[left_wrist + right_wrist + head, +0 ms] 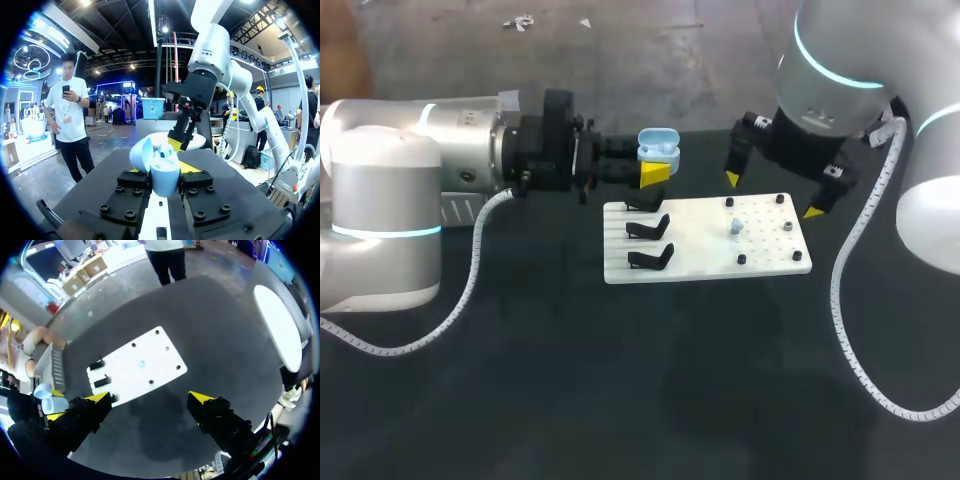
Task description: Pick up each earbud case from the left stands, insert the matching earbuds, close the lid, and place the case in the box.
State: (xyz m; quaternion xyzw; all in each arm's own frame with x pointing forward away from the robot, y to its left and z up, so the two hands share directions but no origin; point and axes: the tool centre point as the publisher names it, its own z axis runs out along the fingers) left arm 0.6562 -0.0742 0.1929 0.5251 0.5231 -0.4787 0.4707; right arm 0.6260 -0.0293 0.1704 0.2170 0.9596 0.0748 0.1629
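My left gripper (654,160) is shut on a light blue earbud case (658,145), held in the air just behind the white plate (705,262). The case (165,175) sits upright between the fingers with its lid (141,152) swung open. My right gripper (772,195) hangs open and empty by the back edge of the plate's right half, to the right of the case. One small light blue earbud (735,228) rests on the plate among black pegs. From the right wrist, the gripper (149,397) is high above the table, with the earbud (141,363) and the held case (50,402) in sight.
Three black stands (648,230) line the plate's left side, all without a case. Several black pegs (786,227) dot its right half. The plate lies on a dark table (620,380), whose near half is bare.
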